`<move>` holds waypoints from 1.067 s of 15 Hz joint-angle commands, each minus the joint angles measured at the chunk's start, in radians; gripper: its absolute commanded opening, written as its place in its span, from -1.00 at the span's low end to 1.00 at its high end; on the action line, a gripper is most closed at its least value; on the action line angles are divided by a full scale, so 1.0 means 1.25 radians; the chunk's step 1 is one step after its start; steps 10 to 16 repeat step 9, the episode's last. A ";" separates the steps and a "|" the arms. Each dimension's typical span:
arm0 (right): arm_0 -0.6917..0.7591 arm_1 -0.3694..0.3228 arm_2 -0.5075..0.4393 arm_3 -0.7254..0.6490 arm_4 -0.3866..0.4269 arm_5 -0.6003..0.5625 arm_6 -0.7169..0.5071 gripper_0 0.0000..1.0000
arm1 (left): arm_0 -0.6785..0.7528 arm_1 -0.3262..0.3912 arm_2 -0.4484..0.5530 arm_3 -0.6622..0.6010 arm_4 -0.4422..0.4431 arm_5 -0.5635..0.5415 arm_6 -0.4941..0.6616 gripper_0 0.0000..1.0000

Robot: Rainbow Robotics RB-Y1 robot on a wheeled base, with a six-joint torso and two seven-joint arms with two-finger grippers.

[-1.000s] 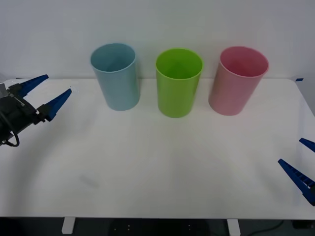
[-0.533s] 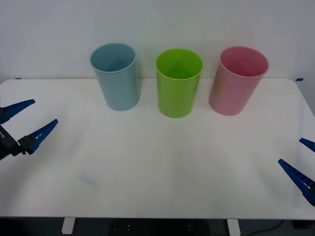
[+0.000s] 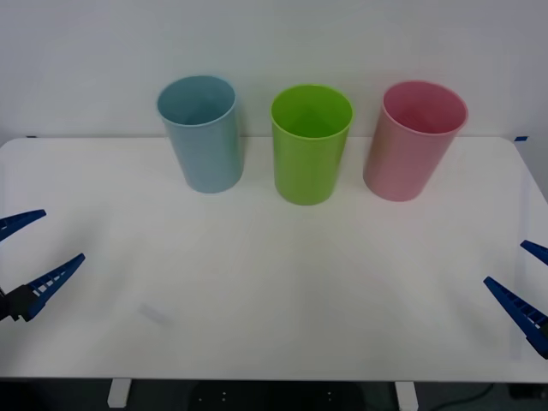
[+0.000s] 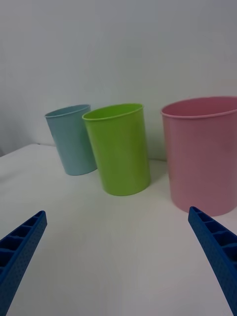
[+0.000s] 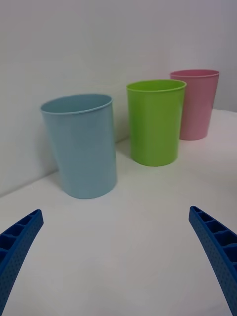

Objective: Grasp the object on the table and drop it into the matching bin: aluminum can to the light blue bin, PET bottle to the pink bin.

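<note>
- Three bins are lined up along the far edge of the white desk (image 3: 274, 282): the light blue bin (image 3: 200, 133) at about 11 o'clock, a lime green bin (image 3: 310, 142) at 12 o'clock, the pink bin (image 3: 417, 139) at 1 o'clock — all upright and apart from one another.
- The left hand (image 3: 26, 261) is seen at 8 o'clock by the desk's left edge — its blue fingers are spread wide and released, grasping nothing.
- The right hand (image 3: 524, 287) is held at 4 o'clock near the right edge, fingers likewise parted and released.
- The can cannot be made out on the desk; where it lies cannot be told.
</note>
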 commanded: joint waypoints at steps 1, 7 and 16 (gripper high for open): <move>0.000 0.000 0.000 0.000 0.000 0.000 0.000 1.00 | 0.032 -0.001 0.006 -0.029 0.016 -0.002 0.001 1.00; 0.000 0.000 0.000 0.000 0.000 0.000 0.000 1.00 | 0.054 0.000 0.013 -0.068 0.025 -0.007 0.010 1.00; 0.000 0.000 0.000 0.000 0.000 0.000 0.000 1.00 | 0.054 0.000 0.013 -0.068 0.025 -0.007 0.010 1.00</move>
